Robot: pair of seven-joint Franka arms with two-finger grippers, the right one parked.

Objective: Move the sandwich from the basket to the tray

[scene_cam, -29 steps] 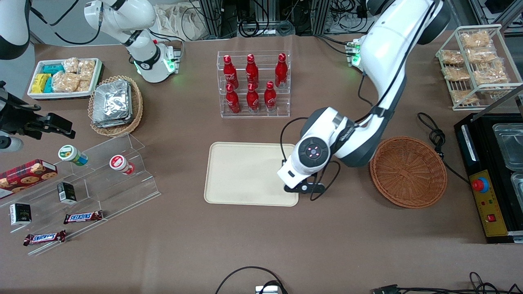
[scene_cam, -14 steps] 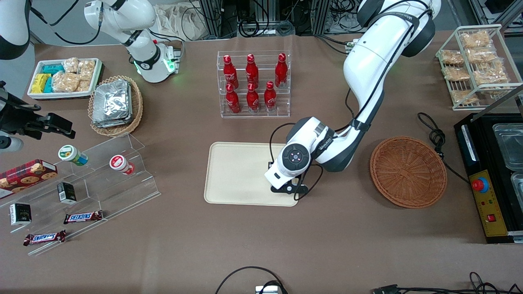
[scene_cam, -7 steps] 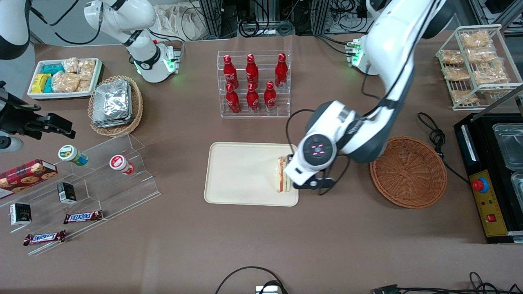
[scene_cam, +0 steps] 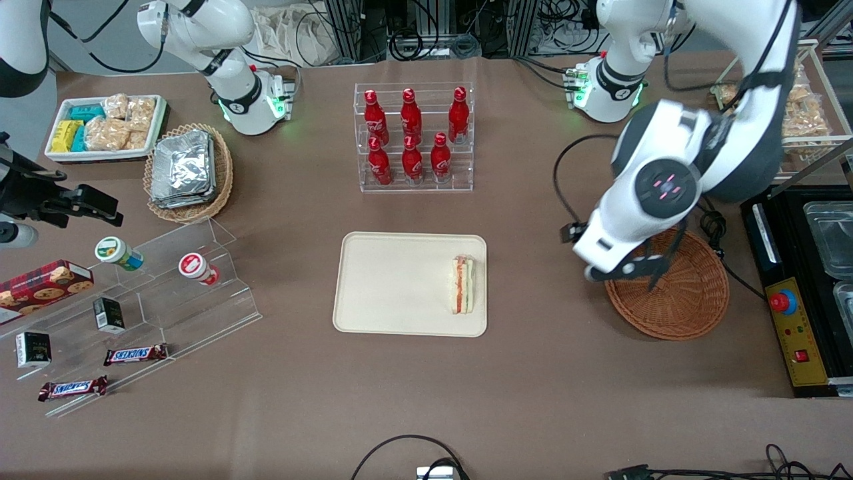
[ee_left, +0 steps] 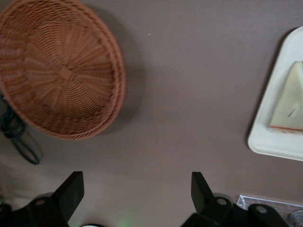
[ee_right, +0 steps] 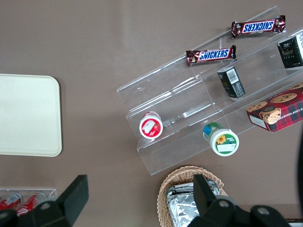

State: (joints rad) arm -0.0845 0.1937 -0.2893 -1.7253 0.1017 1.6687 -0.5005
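Note:
The sandwich lies on the cream tray, at the tray's end nearest the basket, with its striped filling edge up. The reddish-brown basket holds nothing. My left gripper hangs high over the basket's rim nearest the tray, apart from the sandwich. In the left wrist view the gripper is open with only bare table between its fingers. That view also shows the basket, the tray's rim and a corner of the sandwich. The tray shows in the right wrist view too.
A clear rack of red bottles stands farther from the front camera than the tray. A black appliance, a cable and a wire rack of snacks are near the basket. A clear stepped shelf and foil-packet basket lie toward the parked arm's end.
The gripper came over the tray and let go of the sandwich, which now lies there. It then rose and swung away to above the basket.

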